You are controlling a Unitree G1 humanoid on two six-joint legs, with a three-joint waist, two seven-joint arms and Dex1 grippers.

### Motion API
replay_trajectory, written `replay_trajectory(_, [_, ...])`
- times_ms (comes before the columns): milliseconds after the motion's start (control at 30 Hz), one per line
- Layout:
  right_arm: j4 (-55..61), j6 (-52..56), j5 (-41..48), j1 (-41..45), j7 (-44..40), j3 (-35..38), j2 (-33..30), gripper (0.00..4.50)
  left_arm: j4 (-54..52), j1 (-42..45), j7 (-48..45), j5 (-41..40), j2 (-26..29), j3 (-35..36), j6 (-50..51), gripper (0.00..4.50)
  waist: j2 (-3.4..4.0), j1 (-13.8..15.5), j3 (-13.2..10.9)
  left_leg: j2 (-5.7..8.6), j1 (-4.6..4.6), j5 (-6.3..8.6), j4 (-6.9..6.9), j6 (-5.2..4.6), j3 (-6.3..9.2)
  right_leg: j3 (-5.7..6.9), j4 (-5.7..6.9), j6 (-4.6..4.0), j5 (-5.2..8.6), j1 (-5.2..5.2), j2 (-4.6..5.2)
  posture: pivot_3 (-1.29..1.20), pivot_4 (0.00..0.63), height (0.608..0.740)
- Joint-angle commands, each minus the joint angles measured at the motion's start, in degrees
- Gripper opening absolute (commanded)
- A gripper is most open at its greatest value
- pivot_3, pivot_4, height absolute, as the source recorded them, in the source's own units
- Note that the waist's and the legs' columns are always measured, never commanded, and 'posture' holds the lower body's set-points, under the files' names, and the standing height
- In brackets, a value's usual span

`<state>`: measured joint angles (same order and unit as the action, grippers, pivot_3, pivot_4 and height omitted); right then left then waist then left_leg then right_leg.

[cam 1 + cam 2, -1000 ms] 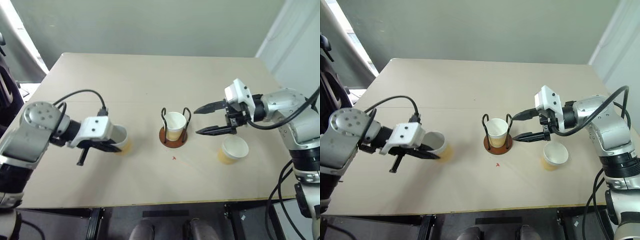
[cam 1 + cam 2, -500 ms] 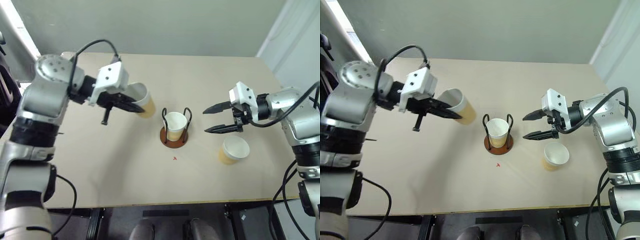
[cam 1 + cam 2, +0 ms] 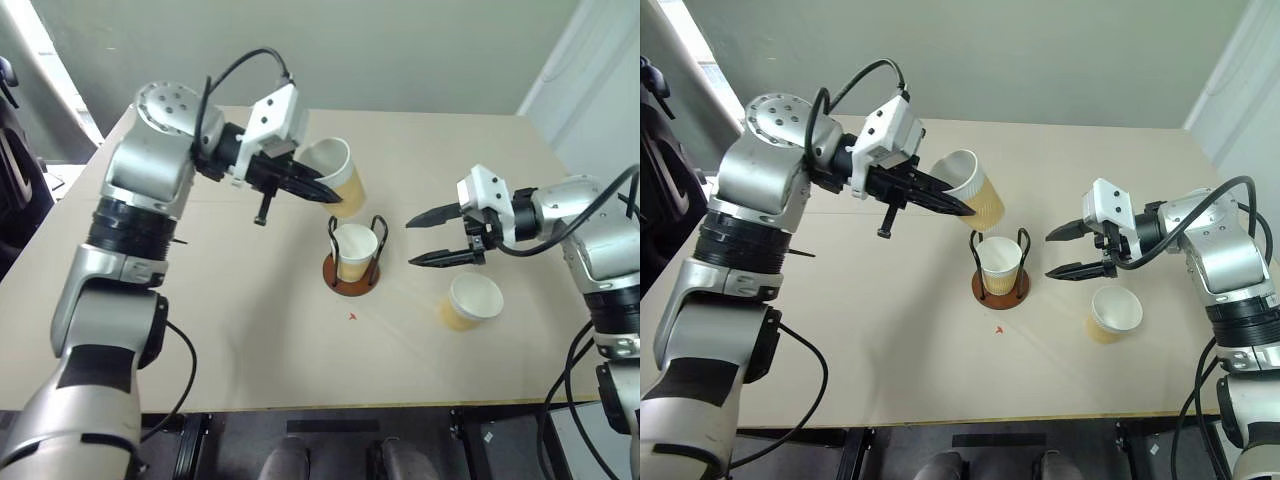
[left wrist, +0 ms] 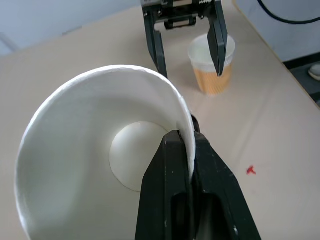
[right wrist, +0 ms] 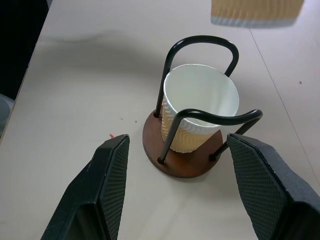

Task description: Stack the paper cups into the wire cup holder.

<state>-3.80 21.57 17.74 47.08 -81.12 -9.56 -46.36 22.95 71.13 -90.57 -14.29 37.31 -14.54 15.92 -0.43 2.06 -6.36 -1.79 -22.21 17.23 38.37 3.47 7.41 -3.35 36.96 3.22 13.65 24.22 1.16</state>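
On the beige table (image 3: pixel 250 330) the wire cup holder (image 3: pixel 351 270) stands near the centre, its reddish-brown disc base flat on the surface and its black wire loops upright around one paper cup (image 3: pixel 352 250) that sits inside it, mouth up. The left gripper (image 3: pixel 322 193) is clamped tight on the rim of a second paper cup (image 3: pixel 333 176), one black finger inside the white wall and one outside, as the left wrist view shows at the pinched rim (image 4: pixel 186 150). This held cup hangs in the air, clear of the table and tilted with its mouth turned toward the left arm, at about 11 o'clock from the holder and just above its loops, not touching them. The right gripper (image 3: pixel 428 238) hovers at 3 o'clock from the holder, close beside it but apart, its two fingers spread wide with nothing between them; in the right wrist view the fingers (image 5: pixel 111 175) frame the holder and its seated cup. The third paper cup (image 3: pixel 468 300) stands upright on the table at about 4 o'clock from the holder, just beneath the right gripper and free of it.
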Motion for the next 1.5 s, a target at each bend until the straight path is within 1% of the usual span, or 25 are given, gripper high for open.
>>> replay_trajectory(33, [2.47,0.35,0.81,-0.05,0.86,2.61,-1.13,3.12,1.28,2.53,-0.96,0.67,-1.61,0.43,-1.84,0.01,0.00,0.04,0.00,0.00,0.00,0.00,0.00,0.00,0.00,0.00,0.00,0.01,-0.01,0.00,0.00,0.00,0.150,0.740])
replay_trajectory(267, [3.84,1.53,1.25,-0.97,1.70,3.03,-1.57,3.12,6.71,2.27,0.17,4.70,-5.37,-0.79,-8.90,0.01,0.00,0.42,0.00,0.00,-0.04,0.00,0.12,-0.01,-0.01,-0.01,0.00,0.04,-0.02,-0.01,-0.01,0.00,0.150,0.740])
replay_trajectory(467, [4.36,2.10,1.41,-1.15,2.03,3.18,-1.68,3.12,7.72,1.48,-0.60,5.50,-6.87,-1.20,-10.38,0.01,0.00,0.63,0.00,0.01,-0.07,0.01,0.18,-0.02,-0.02,-0.01,0.00,0.08,-0.04,-0.01,-0.01,0.00,0.150,0.740])
replay_trajectory(600, [4.73,2.44,1.52,-1.30,2.28,3.27,-1.76,3.12,7.58,1.04,-1.25,5.49,-7.32,-1.49,-9.62,0.01,0.00,0.82,0.00,0.00,-0.07,0.01,0.18,-0.02,-0.02,0.00,0.00,0.08,-0.04,-0.01,-0.02,0.00,0.150,0.740])
replay_trajectory(933, [4.74,2.71,1.52,-1.17,2.40,3.31,-1.66,3.12,7.64,3.00,-1.93,1.88,-3.46,-9.96,-10.31,0.01,0.00,0.99,0.00,0.00,-0.08,0.01,0.22,-0.02,-0.02,0.00,0.01,0.08,-0.05,-0.01,-0.02,0.00,0.150,0.740])
replay_trajectory(1100, [4.73,2.81,1.48,-1.14,2.50,3.29,-1.66,3.12,10.06,4.77,-1.93,1.09,-3.89,-12.60,-11.87,0.01,0.00,1.21,0.00,0.01,-0.11,0.02,0.27,-0.03,-0.01,0.00,0.00,0.10,-0.06,-0.01,-0.02,0.00,0.150,0.740])
replay_trajectory(1367, [4.96,3.59,1.42,-1.19,2.76,3.41,-2.16,3.12,17.12,9.55,-1.93,0.74,-6.97,-18.35,-15.27,0.01,0.00,1.28,0.00,0.01,-0.15,0.03,0.31,-0.06,-0.02,-0.01,-0.02,0.12,-0.07,-0.02,-0.02,0.00,0.150,0.740])
replay_trajectory(1400, [5.07,3.74,1.45,-1.20,2.81,3.43,-2.17,3.12,17.43,9.88,-1.93,0.43,-6.94,-19.09,-15.71,0.43,0.00,1.28,0.00,0.01,-0.15,0.04,0.32,-0.07,-0.02,-0.01,-0.01,0.13,-0.07,-0.02,-0.02,0.00,0.150,0.740])
replay_trajectory(1433, [5.15,3.85,1.47,-1.22,2.85,3.48,-2.19,3.12,17.55,10.18,-1.93,-0.25,-7.01,-19.74,-15.68,0.68,0.00,1.27,0.00,0.01,-0.16,0.04,0.33,-0.08,-0.02,-0.01,-0.02,0.13,-0.07,-0.02,-0.02,0.00,0.150,0.740])
replay_trajectory(1500, [5.30,4.04,1.50,-1.31,2.90,3.56,-2.25,3.12,17.73,10.69,-1.93,-1.23,-6.81,-21.12,-15.82,1.38,0.00,1.27,0.00,0.00,-0.16,0.05,0.33,-0.08,-0.04,-0.01,-0.02,0.13,-0.07,-0.01,-0.02,0.00,0.150,0.740])
